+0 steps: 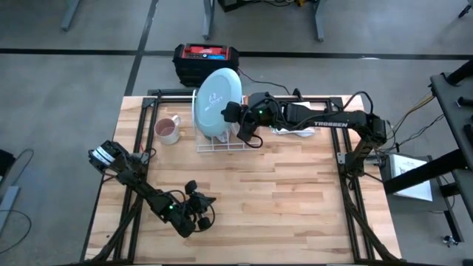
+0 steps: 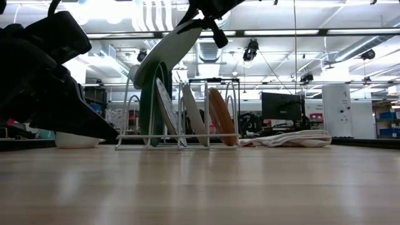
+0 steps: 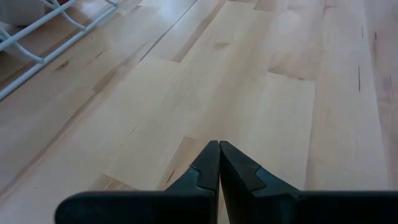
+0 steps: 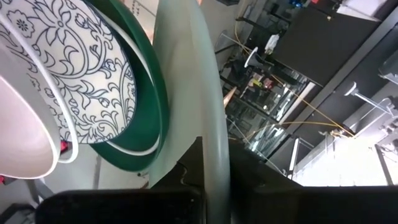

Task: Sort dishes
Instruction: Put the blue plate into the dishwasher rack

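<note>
**Dishes: four racked, mint plate held above the rack**

Dishes stand on edge in a white wire rack (image 1: 219, 144) at the far middle of the wooden table (image 1: 281, 199). In the low view, the slots hold, from left to right, the dark green plate (image 2: 147, 106), the patterned plate (image 2: 166, 106), the white plate (image 2: 192, 112) and the brown plate (image 2: 220, 115), each leaning slightly and apart from its neighbour. The right wrist view confirms the order at that end: the dark green plate (image 4: 146, 93) sits just behind the patterned plate (image 4: 74, 74), whose face carries a dark floral line design, with the white plate (image 4: 22, 118) next.

The pale mint plate (image 1: 216, 102) is not in a slot. The right gripper (image 1: 235, 114) pinches its rim, fingers closed on either side of the edge, and holds it tilted above the rack's green-plate end. A printed mark shows on the plate's upturned underside, too small to read.

The right arm (image 1: 332, 122) bears white lettering reading "TROSSEN".

The left gripper (image 3: 219, 163) rests low over the near left part of the table, fingers pressed together and holding nothing.

A small mug (image 1: 168, 130) stands just left of the rack. A folded cloth (image 2: 290, 139) lies to the rack's right.
</note>
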Robot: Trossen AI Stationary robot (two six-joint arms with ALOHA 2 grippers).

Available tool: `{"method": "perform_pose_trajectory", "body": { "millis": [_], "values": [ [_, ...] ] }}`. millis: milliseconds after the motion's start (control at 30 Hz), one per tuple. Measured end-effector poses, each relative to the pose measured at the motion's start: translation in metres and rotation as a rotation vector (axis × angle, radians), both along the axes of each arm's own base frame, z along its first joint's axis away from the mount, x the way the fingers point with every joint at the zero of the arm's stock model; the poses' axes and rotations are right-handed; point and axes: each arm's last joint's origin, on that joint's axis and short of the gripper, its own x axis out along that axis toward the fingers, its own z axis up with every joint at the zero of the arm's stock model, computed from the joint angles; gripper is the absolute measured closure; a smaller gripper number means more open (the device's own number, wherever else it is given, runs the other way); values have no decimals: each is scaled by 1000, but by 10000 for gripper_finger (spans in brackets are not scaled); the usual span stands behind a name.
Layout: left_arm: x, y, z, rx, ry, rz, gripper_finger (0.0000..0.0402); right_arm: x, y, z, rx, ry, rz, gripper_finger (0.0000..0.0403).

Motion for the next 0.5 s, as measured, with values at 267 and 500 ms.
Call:
{"method": "perform_pose_trajectory", "body": {
  "millis": [267,500],
  "values": [
    [0,0,0,0,-1,0,401,1,0,1,-3,-17,0,380],
    [0,0,0,-1,-1,0,401,1,0,2,-4,-28,1,363]
  ]
}}
